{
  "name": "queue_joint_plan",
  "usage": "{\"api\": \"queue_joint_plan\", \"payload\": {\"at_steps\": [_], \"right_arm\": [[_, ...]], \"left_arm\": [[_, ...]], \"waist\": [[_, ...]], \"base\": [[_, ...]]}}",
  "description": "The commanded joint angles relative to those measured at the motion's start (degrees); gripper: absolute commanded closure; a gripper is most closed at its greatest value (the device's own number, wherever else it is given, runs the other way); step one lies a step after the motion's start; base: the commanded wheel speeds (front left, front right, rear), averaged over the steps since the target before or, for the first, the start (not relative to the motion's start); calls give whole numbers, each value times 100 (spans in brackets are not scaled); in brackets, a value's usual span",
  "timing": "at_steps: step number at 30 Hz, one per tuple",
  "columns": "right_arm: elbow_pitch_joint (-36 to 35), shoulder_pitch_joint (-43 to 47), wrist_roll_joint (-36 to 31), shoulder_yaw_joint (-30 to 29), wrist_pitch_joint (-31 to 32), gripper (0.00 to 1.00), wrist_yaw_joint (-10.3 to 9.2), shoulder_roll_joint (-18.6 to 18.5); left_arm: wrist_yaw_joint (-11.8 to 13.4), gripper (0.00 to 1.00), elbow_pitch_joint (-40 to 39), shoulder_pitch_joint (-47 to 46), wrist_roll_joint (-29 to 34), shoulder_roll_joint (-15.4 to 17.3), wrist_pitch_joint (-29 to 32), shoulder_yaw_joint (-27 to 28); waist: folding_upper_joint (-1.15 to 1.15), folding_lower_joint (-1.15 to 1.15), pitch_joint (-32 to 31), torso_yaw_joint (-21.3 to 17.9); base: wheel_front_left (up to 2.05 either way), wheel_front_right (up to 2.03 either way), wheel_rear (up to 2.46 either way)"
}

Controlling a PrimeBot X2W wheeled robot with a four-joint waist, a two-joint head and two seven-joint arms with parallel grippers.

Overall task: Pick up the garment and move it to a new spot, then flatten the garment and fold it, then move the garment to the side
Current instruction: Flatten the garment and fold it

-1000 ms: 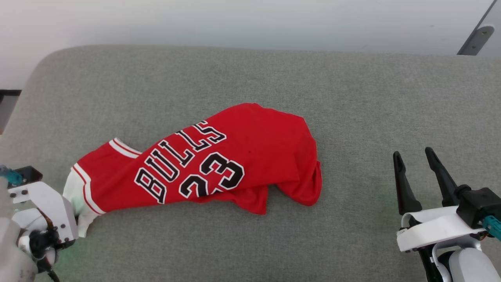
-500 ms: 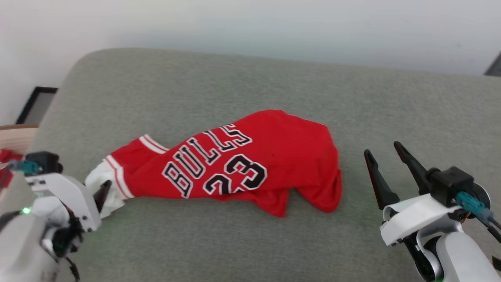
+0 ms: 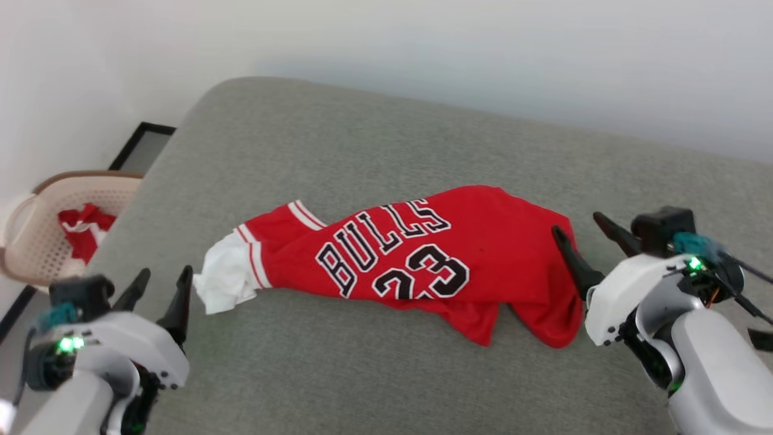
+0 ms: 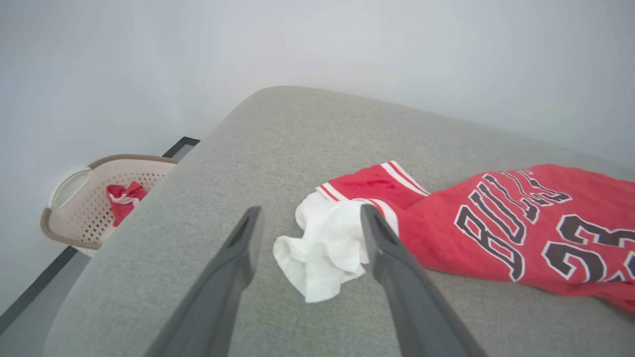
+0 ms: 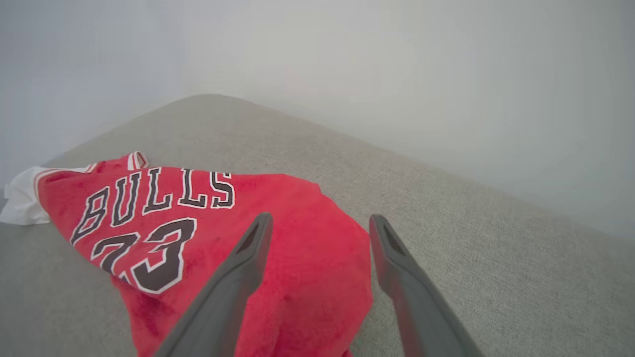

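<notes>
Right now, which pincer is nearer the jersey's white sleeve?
Left. The left pincer is open, right beside the white sleeve. The right pincer, also open, is at the far red end of the jersey.

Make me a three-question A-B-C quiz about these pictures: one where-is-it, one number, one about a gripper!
1. Where is the basket? A beside the cushion, on its left; B on top of the cushion; C on a shelf.
2. Which number is on the shirt? A 32; B 23; C 7.
3. The left gripper is: A shut on a sleeve; B shut on the basket; C open and empty.
Answers: A, it sits low past the cushion's left edge; B, black 23 under BULLS; C, fingers apart, nothing between them.
</notes>
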Motion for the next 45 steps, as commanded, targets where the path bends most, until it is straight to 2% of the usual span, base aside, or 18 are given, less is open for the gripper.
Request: {"api": "queue_joint_plan", "payload": {"at_steps": [1, 6, 13, 15, 20, 21, 22, 23, 29, 35, 45], "right_arm": [[127, -119, 56, 76, 154, 0, -8, -53], [717, -559, 208, 203, 831, 0, -8, -148], [1473, -953, 398, 315, 1681, 0, -8, -240], [1683, -1035, 476, 317, 1898, 0, -8, -198], [2166, -1216, 610, 400, 2270, 0, -8, -120], [2262, -1235, 639, 459, 2335, 3, -8, -105], [2299, -1260, 649, 525, 2305, 81, -8, -105], [2340, -1284, 675, 563, 2275, 100, -8, -115], [2235, -1473, 850, 993, 1930, 100, -8, -234], [1696, -1408, 1229, 1471, 1810, 100, -8, -328], [-504, -706, 2183, 2377, 2182, 100, -8, -780]], "left_arm": [[71, 0, -113, 157, 14, -46, -150, 39], [284, 0, -627, 536, 204, -136, -613, 209], [462, 0, -1298, 894, 588, -530, -724, 787], [451, 0, -1478, 1061, 802, -715, -710, 1056], [208, 0, -1707, 1319, 1311, -1210, -713, 1664], [146, 0, -1709, 1348, 1411, -1288, -714, 1765], [94, 0, -1705, 1364, 1468, -1387, -713, 1868], [32, 0, -1689, 1388, 1536, -1464, -713, 1955], [-269, 0, -1626, 1508, 1933, -1803, -714, 2522], [-474, 0, -1628, 1630, 2173, -1979, -714, 2941], [-712, 0, -1674, 1841, 2505, -2170, -715, 3547]], "waist": [[0, 0, -28, 156], [0, 0, 78, 327], [0, 0, 264, 548], [0, 0, 299, 580], [0, 0, 371, 651], [0, 0, 379, 661], [0, 0, 385, 672], [0, 0, 386, 682], [0, 0, 346, 642], [0, 0, 245, 518], [0, 0, 47, 197]], "base": [[0, 0, 0], [0, 0, 0], [0, 0, 0], [0, 0, 0], [0, 0, 0], [0, 0, 0], [0, 0, 0], [0, 0, 0], [0, 0, 0], [0, 0, 0], [0, 0, 0]]}}
